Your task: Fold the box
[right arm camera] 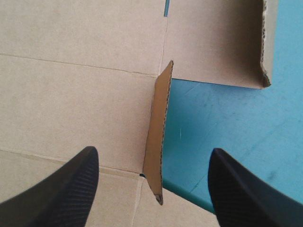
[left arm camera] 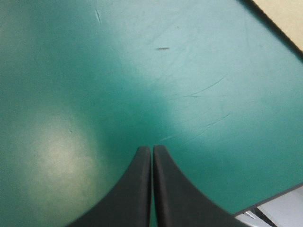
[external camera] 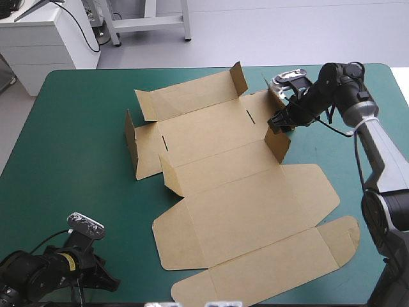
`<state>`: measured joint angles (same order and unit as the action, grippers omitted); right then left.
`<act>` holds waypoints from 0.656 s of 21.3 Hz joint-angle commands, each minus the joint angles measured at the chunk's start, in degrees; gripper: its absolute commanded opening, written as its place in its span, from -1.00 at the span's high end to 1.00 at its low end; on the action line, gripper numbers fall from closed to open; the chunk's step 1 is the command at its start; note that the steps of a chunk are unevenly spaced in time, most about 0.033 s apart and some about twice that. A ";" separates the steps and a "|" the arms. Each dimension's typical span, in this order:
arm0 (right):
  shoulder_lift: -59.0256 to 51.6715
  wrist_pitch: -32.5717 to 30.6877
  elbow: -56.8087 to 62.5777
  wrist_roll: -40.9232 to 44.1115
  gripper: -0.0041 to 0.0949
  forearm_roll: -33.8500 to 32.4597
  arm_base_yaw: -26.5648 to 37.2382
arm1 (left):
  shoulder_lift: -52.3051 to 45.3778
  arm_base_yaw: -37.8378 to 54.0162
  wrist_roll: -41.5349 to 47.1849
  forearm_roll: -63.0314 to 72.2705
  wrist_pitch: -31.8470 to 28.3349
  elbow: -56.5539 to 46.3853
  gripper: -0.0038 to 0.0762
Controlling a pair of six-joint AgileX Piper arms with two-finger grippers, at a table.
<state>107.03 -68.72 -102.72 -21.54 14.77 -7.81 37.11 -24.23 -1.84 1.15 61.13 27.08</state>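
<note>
The brown box lies as a cut sheet across the middle of the table. Its near lid part is flat, and its far wall and side flaps are raised. My right gripper hangs over the right side flap. It is open, and the flap stands edge-on between its fingers without touching them. My left gripper rests low at the table's near left corner, well clear of the box. It is shut on nothing, over bare teal-green cover, with only a corner of the box ahead.
The left side flap stands upright at the sheet's left end. A rounded tuck flap lies flat near the table's right edge. The table's near edge runs close beside my left gripper. A wide stretch of teal-green cover lies left of the box.
</note>
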 commanded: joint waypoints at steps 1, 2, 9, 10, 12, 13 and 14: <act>-1.18 0.50 -1.71 -0.04 -0.33 0.92 -0.14 | 0.11 -0.19 0.51 0.33 -1.57 1.34 0.92; -0.99 0.74 -1.71 -0.04 -0.33 0.92 -0.14 | 0.11 -0.19 0.51 0.33 -1.57 1.34 0.92; 2.77 1.48 -1.94 -0.04 -0.33 1.82 -0.24 | 0.11 -0.19 0.51 0.33 -1.57 1.34 0.92; 3.08 1.48 -1.94 -0.04 -0.32 2.25 -0.24 | 0.11 -0.19 0.51 0.33 -1.57 1.34 0.92; 3.74 1.60 -2.07 -0.04 -0.21 3.32 -0.24 | 0.11 -0.19 0.51 0.33 -1.57 1.34 0.92; 3.89 1.60 -2.07 -0.04 -0.04 3.94 -0.24 | 0.11 -0.19 0.51 0.33 -1.57 1.34 0.92; 3.89 1.60 -2.07 -0.04 0.18 3.94 -0.24 | 0.11 -0.19 0.51 0.33 -1.57 1.34 0.92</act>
<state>114.04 -68.05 -102.82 -21.54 16.85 -8.03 37.11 -24.23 -1.84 1.15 61.06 27.08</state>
